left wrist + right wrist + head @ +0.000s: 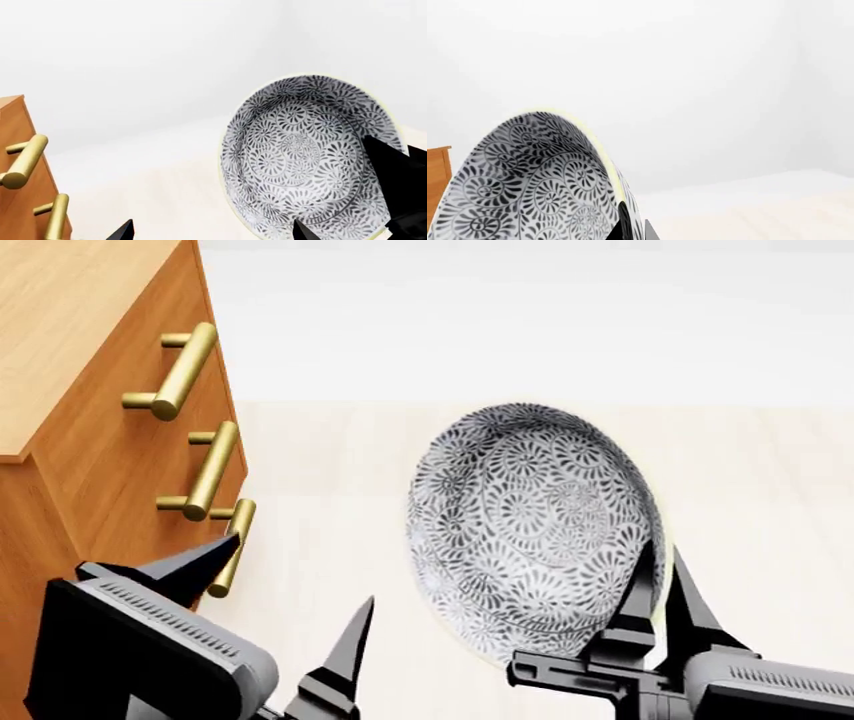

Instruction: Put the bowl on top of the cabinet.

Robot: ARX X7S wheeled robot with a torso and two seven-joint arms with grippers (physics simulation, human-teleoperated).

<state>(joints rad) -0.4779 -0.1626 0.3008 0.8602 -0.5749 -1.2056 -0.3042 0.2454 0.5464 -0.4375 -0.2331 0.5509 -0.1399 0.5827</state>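
Now | right end effector (657,575) pinching bowl (534,525) rim, bowl tilted | left end effector (274,590) spread, empty

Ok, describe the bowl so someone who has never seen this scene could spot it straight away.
Start from the orange-brown cabinet with brass bar handles at the head view's left. To its right, tipped up on edge with its inside facing the camera, is the bowl, pinched at its lower rim by the right gripper. Its dense grey-black floral pattern and pale rim set it apart from everything else.
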